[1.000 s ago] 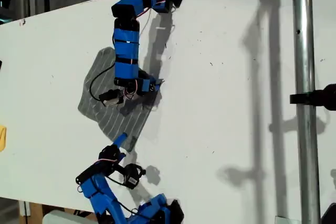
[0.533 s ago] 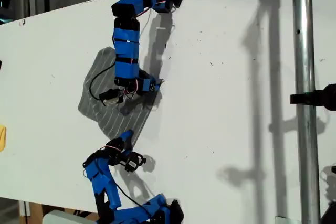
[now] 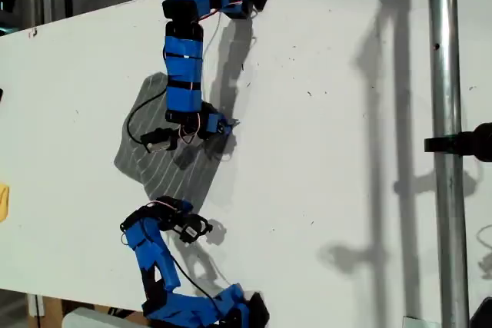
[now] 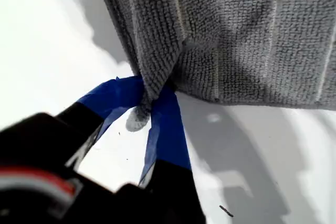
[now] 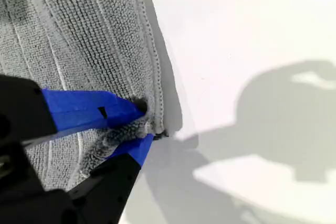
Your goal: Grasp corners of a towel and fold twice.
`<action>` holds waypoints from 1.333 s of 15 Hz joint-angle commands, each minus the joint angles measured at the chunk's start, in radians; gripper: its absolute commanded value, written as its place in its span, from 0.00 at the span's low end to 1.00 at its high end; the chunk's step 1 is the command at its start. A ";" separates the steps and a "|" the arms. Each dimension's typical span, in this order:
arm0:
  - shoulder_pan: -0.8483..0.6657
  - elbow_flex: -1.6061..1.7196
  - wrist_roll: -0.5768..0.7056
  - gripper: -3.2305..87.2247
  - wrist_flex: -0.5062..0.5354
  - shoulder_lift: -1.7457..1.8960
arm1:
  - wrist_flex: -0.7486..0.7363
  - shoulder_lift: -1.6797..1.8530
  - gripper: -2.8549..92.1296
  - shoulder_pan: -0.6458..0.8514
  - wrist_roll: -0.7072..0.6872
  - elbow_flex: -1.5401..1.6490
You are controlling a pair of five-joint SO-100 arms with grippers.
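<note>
STEP IN HAND: corner grasp, done at both ends; fold no. 1 not yet made.

Towel (image 3: pixel 154 167) lies on the white table (image 3: pixel 346 113), mostly flat, between the two blue arms in the exterior view.

First gripper (image 4: pixel 149 100): fingers clamped on one corner (image 4: pixel 138 120). The cloth bunches into a pleat right at the pinch, and the tip pokes through behind the fingertips. The rest of the cloth spreads out ahead of the fingers, with shadow under its edge, so it is prob. raised slightly there.

Second gripper (image 5: pixel 142 121): fingers clamped on a second corner (image 5: pixel 157 129). The hemmed edge runs away from the fingertips and the cloth lies flat behind them.

NEXT MOVE, est.: raise both corners together, carry them across the cloth at matched speed and height, and lower onto the opposite edge.

REQS: keep both pinches closed. Keep the edge between the fingers taut, else the fold skews.
</note>
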 commanded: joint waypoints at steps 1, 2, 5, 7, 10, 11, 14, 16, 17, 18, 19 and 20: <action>0.043 -0.028 -0.008 0.00 0.040 0.011 | -0.006 0.086 0.03 -0.023 0.015 0.008; 0.071 -0.028 -0.023 0.00 0.055 0.018 | -0.018 0.092 0.03 -0.026 0.017 0.017; 0.221 0.048 -0.137 0.00 0.110 0.181 | -0.011 0.140 0.03 -0.097 0.066 0.063; 0.390 0.190 -0.244 0.00 0.107 0.407 | 0.002 0.218 0.03 -0.201 0.166 0.130; 0.698 0.321 -0.503 0.00 0.118 0.575 | 0.034 0.356 0.03 -0.393 0.359 0.207; 0.793 0.333 -0.598 0.00 0.121 0.574 | 0.061 0.373 0.03 -0.462 0.426 0.179; 1.022 0.319 -0.842 0.00 0.092 0.569 | 0.092 0.360 0.03 -0.629 0.595 0.058; 1.042 0.328 -0.876 0.00 0.091 0.580 | 0.120 0.359 0.03 -0.623 0.617 0.067; 1.011 0.339 -0.839 0.00 0.089 0.580 | 0.138 0.379 0.03 -0.592 0.606 0.098; 0.973 0.345 -0.796 0.00 0.089 0.581 | 0.150 0.410 0.03 -0.560 0.598 0.135; 0.925 0.345 -0.739 0.00 0.087 0.591 | 0.175 0.442 0.03 -0.528 0.586 0.166; 0.870 0.350 -0.675 0.00 0.069 0.612 | 0.199 0.488 0.03 -0.486 0.571 0.204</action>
